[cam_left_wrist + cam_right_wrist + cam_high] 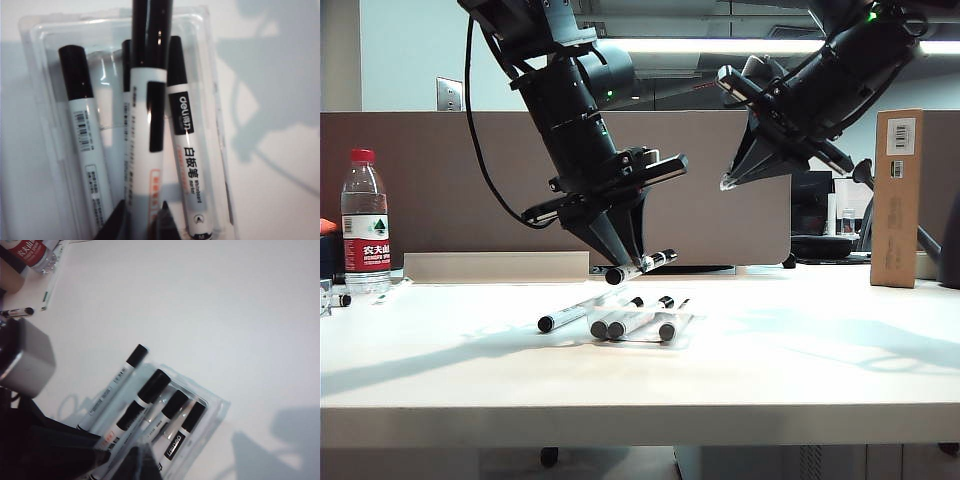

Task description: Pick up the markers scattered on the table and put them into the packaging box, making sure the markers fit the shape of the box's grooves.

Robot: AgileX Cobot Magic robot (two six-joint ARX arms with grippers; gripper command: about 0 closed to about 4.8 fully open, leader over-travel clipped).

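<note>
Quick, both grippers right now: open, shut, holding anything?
Left gripper: shut on a white-barrelled, black-capped marker, above the clear plastic packaging box.
Right gripper: raised at right, holding nothing visible; open or shut cannot be told.

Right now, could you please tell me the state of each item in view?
Left gripper: shut on a marker, above the packaging box.
Right gripper: raised; opening unclear.
Deli marker: lying in the box.
Slanted marker: askew at the box's edge.
Water bottle: upright, capped.
Cardboard carton: upright.

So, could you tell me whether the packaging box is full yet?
Not full: packaging box holds three markers; the left tool holds another above it.
</note>
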